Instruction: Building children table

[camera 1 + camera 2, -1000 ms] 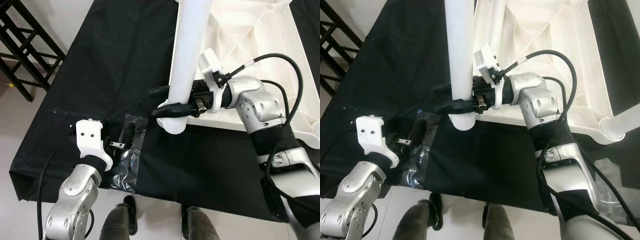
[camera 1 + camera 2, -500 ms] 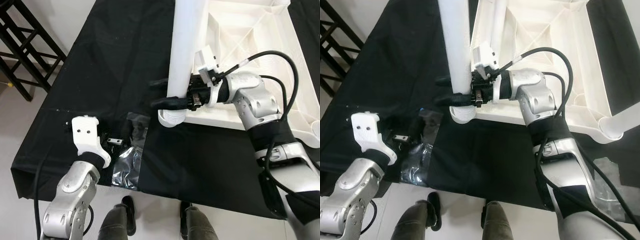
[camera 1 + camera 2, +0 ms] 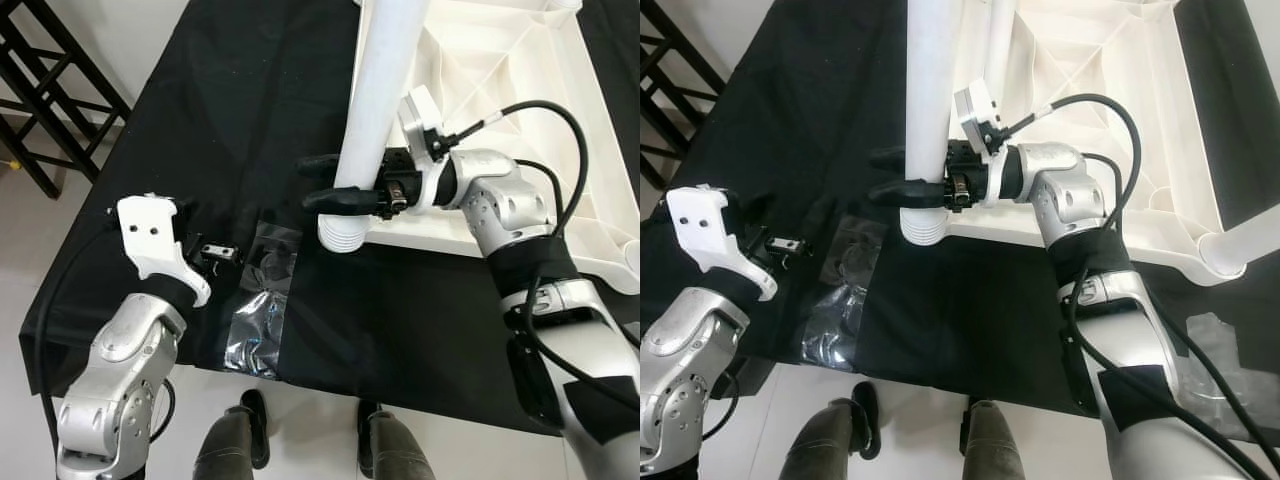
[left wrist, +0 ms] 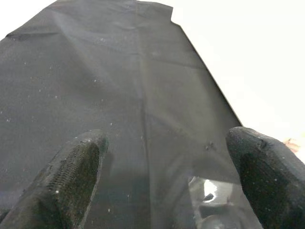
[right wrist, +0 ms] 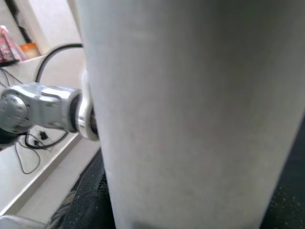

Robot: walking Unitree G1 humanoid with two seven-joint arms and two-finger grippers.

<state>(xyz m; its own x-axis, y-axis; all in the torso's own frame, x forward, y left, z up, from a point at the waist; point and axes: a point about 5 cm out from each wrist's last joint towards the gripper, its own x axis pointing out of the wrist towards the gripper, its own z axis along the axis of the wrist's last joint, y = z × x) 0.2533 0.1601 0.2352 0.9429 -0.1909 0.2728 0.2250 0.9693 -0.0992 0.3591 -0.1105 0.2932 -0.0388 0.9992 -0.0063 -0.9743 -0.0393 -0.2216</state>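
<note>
Lifting left, my empty spread left pincer (image 4: 157, 186) idles; right pincer (image 3: 335, 185) clamps leg (image 3: 380, 90), unscrewed at top's corner.

Both arms were silver-jointed, with black cables looping alongside, white wrist housings, and black textured fingers (image 4: 71, 176) on each gripper.

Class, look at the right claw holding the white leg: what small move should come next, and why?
Probably line the leg up with the corner socket it is at and seat it. The right claw is shut on it just above the threaded end, which is at the socket in the tabletop's near left corner. The left claw is open over the cloth.
</note>
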